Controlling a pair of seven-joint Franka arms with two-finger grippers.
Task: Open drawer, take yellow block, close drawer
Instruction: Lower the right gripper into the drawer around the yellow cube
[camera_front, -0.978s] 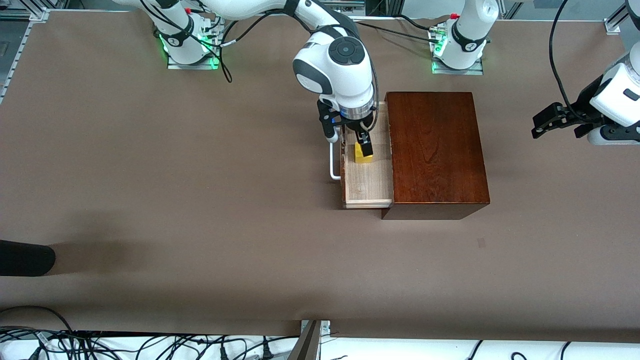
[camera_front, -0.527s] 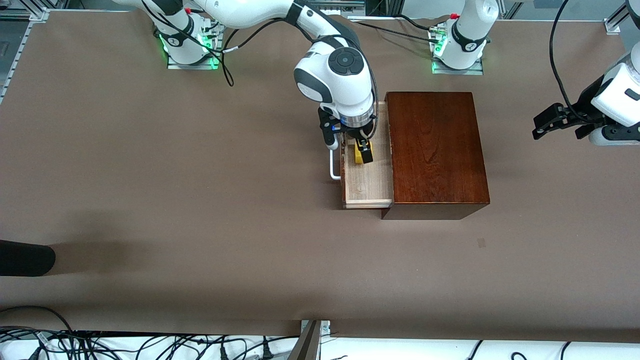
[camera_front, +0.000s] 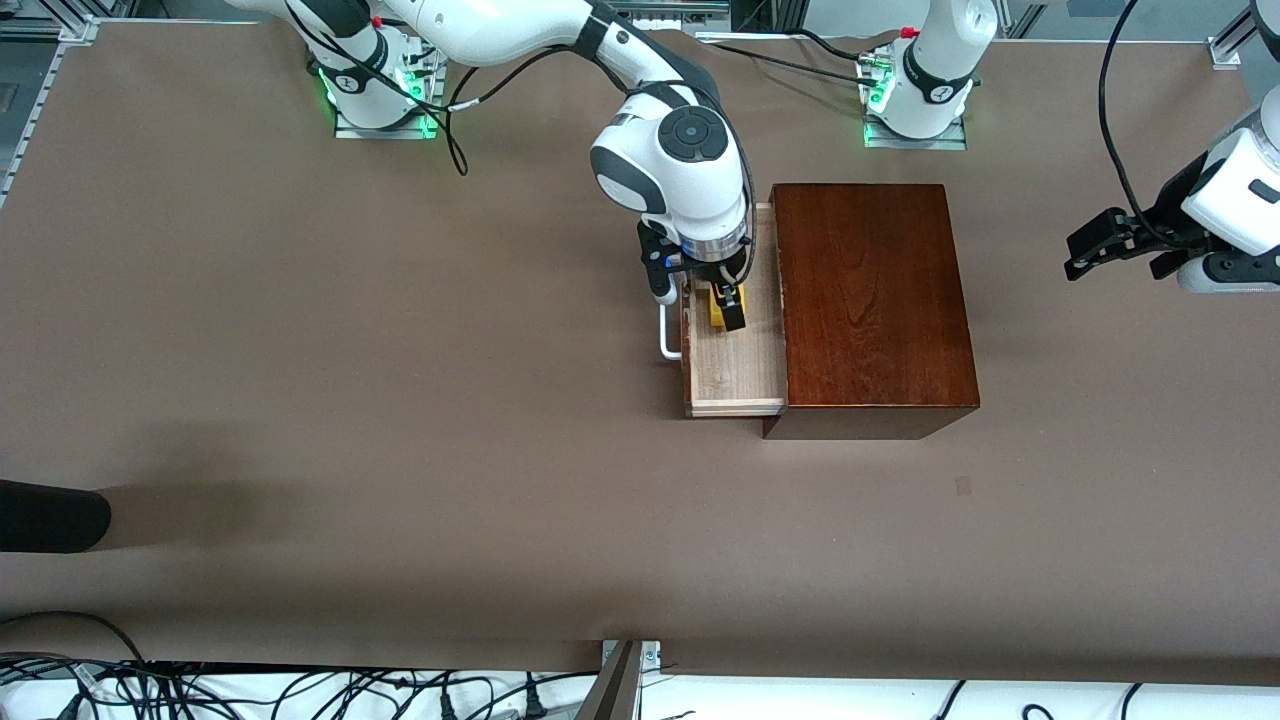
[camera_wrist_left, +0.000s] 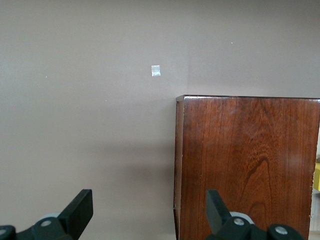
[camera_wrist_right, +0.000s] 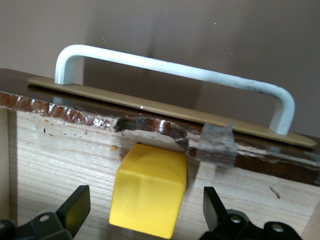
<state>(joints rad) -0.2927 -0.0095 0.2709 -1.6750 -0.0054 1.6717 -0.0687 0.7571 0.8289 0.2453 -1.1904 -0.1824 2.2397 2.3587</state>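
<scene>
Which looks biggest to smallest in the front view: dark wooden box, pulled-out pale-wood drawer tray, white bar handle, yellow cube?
1. Glossy dark wooden box
2. Pale-wood drawer tray
3. White bar handle, partly hidden by the right gripper
4. Small yellow cube, partly hidden too

Glossy dark wooden box (camera_front: 872, 300); pale raw-wood drawer (camera_front: 735, 365), chipped front edge; smooth matt yellow block (camera_wrist_right: 149, 196).

1 wooden box (camera_front: 872, 300) w/ 1 drawer (camera_front: 735, 365), 1 yellow block (camera_wrist_right: 149, 197), 2 arms.

a dark rounded object (camera_front: 50, 515) lies at the brown table's (camera_front: 400, 400) edge; cables (camera_front: 200, 690) tangle below.
</scene>
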